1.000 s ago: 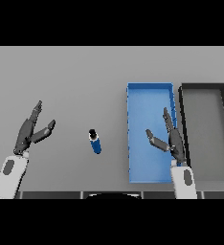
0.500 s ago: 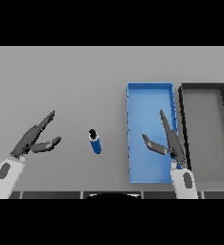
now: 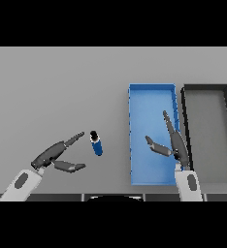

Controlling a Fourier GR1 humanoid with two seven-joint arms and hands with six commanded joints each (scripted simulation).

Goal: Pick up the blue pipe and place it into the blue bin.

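Note:
The blue pipe point(image 3: 96, 144) is a short blue cylinder with a dark top end, lying on the grey table left of the blue bin point(image 3: 152, 92). My left hand point(image 3: 52, 155) is open just left of the pipe, fingers pointing toward it and thumb spread below, a small gap away. Over the blue bin's lower right part hovers my right hand point(image 3: 176, 143), open, with straight fingers and the thumb out to the left, holding nothing.
A dark grey bin point(image 3: 206, 89) stands directly right of the blue bin, a narrow gap between them. The grey table point(image 3: 52, 87) stretches to the left and back.
My left hand has swung right and lowered toward the pipe, its fingers now levelled at it. The right hand has shifted only slightly. The pipe has not moved.

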